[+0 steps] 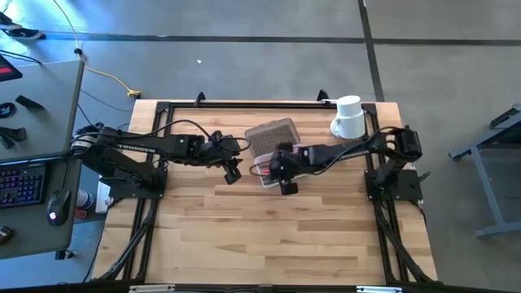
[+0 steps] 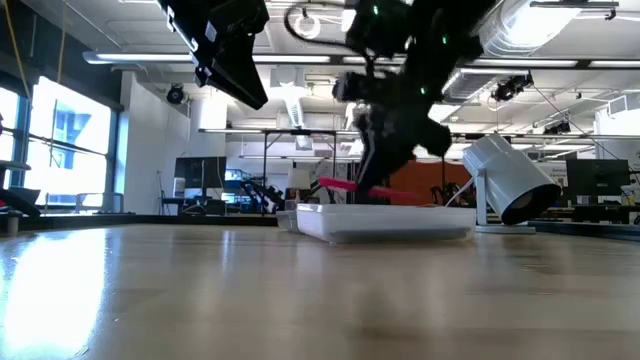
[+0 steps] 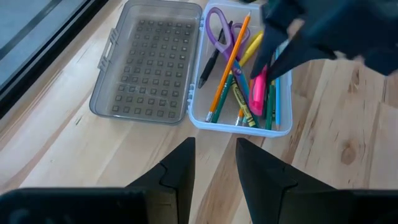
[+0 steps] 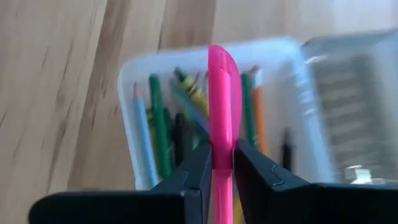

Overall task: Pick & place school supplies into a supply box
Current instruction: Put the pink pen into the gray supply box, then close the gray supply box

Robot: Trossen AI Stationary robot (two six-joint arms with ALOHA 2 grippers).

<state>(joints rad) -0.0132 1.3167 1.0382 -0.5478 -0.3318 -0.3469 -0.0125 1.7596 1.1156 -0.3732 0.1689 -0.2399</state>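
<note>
The clear supply box [image 1: 269,167] lies on the table with its grey dotted lid [image 3: 146,59] swung open and flat beside it. Inside lie purple scissors [image 3: 217,28], an orange pencil [image 3: 229,65], and green, yellow, blue and black pens. My right gripper [image 1: 278,168] hangs over the box, shut on a pink pen [image 4: 221,93], which also shows in the left wrist view [image 3: 258,93]. My left gripper [image 3: 214,168] is open and holds nothing. It hovers above the table [image 2: 235,70], just on the box's left side. My right gripper pinches the pink pen near its middle [image 4: 221,146] between its two fingers [image 4: 199,168], and the pen runs on forward past the fingertips. It comes from above, slanting down over the box. The pen sits just above the rim [image 2: 340,185]; whether its far end touches the supplies cannot be told.
A white lamp [image 1: 348,118] is near the table's far right corner, close behind the right arm. Black frame rails [image 1: 244,104] run along the table's edges. Bare wood lies toward the near edge [image 1: 269,236].
</note>
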